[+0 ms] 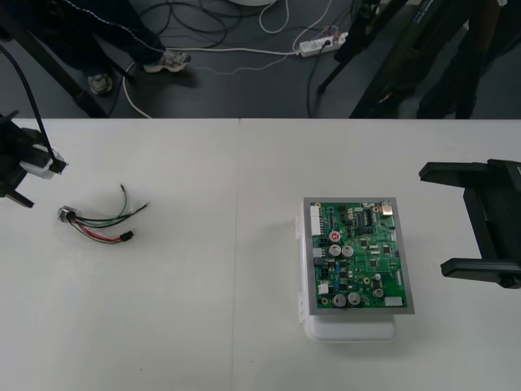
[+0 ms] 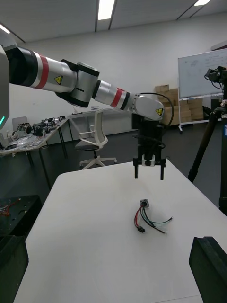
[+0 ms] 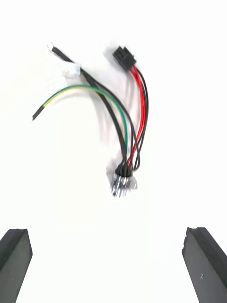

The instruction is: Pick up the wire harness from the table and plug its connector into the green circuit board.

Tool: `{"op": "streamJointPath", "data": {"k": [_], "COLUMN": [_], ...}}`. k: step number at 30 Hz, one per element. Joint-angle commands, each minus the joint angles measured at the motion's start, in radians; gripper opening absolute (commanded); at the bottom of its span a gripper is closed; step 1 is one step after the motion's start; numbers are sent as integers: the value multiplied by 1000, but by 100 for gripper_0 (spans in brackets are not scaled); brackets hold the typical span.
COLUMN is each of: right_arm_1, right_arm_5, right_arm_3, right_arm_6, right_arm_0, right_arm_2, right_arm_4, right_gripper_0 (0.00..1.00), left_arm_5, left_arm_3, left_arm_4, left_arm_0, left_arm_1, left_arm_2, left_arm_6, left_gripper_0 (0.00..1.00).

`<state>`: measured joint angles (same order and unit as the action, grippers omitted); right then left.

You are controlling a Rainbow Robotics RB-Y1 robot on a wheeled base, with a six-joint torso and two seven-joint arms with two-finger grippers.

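- The wire harness [image 1: 96,221] lies flat on the left part of the table [image 1: 203,326], free of both grippers and well apart from the board.
- Its round metal socket [image 3: 122,182] is the end nearest the left gripper. The red, black and green wires fan away from it towards the board's side.
- The small black plug [image 3: 124,57] rests on the table at the end of the red wires, not in the board. A green wire and a black wire end loose beside it.
- The left gripper [image 2: 149,176] hangs above the table just beside the socket end, pointing straight down from a bent wrist. Its arm reaches in sloping downward.
- Its fingers [image 3: 15,258] stand wide apart with only bare table between them, so it grips nothing.
- The green circuit board [image 1: 358,255] sits on its white base [image 1: 350,330] on the right half of the table.
- The right gripper [image 1: 431,220] waits at the table's right side, near the board but not touching it. Its two black fingers are spread wide, pointing towards the board, and hold nothing.
- The table is plain and light, with a seam running down its middle.
- Beyond its far edge lies dark floor [image 1: 244,81] with loose cables.
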<state>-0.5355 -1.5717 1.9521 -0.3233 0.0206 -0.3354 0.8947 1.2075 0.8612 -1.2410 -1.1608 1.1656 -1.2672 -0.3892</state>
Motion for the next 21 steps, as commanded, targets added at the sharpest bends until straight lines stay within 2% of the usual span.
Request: {"op": "streamJointPath", "data": {"k": [1, 8, 16, 21], "right_arm_1": [5, 6, 6, 6], "right_arm_5": [1, 1, 1, 1], "right_arm_3": [27, 19, 19, 19], "right_arm_6": [44, 59, 69, 70], "right_arm_0": [6, 1, 1, 1], "right_arm_2": [-25, -24, -22, -22], "right_arm_4": [-8, -7, -8, -17], "right_gripper_0": [100, 100, 100, 100], "left_arm_5": [17, -9, -36, -80], "left_arm_3": [-129, -229, -412, -439], "left_arm_4": [61, 80, 123, 173], "left_arm_0": [-23, 1, 27, 64], "left_arm_1": [-67, -107, -202, -222], "left_arm_2": [-64, -63, -63, -63], "left_arm_6": [-189, -304, -476, -542], "left_gripper_0": [94, 94, 94, 94]}}
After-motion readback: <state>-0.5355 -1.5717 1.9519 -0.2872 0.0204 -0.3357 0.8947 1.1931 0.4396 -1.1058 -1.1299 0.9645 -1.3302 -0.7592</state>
